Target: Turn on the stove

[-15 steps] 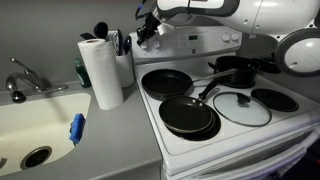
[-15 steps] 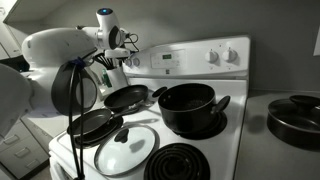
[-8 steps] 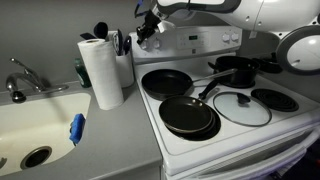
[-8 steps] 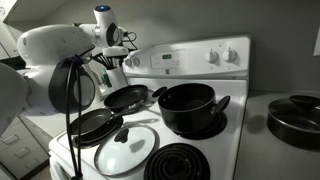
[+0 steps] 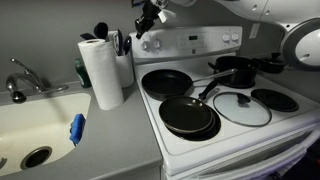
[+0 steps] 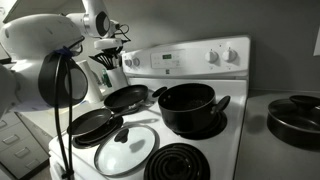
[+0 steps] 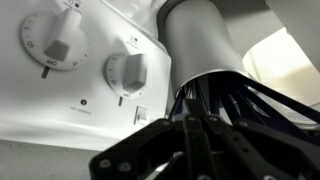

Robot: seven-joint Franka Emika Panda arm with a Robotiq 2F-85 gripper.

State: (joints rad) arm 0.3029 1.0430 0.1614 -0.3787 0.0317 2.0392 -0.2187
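The stove [image 5: 192, 43] is a white electric range with a raised back panel [image 6: 185, 62] of round white knobs [image 6: 232, 52]. In the wrist view two of these knobs [image 7: 60, 40] [image 7: 128, 72] sit close on the panel, up and left of my fingers. My gripper [image 5: 144, 26] hangs above the panel's end nearest the utensil holder, clear of the knobs. Its black fingers [image 7: 188, 140] are pressed together with nothing between them. It also shows over that corner as my gripper [image 6: 113, 42].
Two black frying pans [image 5: 165, 82] [image 5: 188, 117], a black pot [image 6: 190, 106] and a glass lid [image 5: 241, 108] cover the burners. A white utensil holder [image 7: 205, 50] and a paper towel roll [image 5: 101, 70] stand beside the stove. A sink [image 5: 30, 125] lies further along the counter.
My gripper has lifted up and sideways from the knobs at the panel's end, still shut. The pans, pot and lid have not moved.
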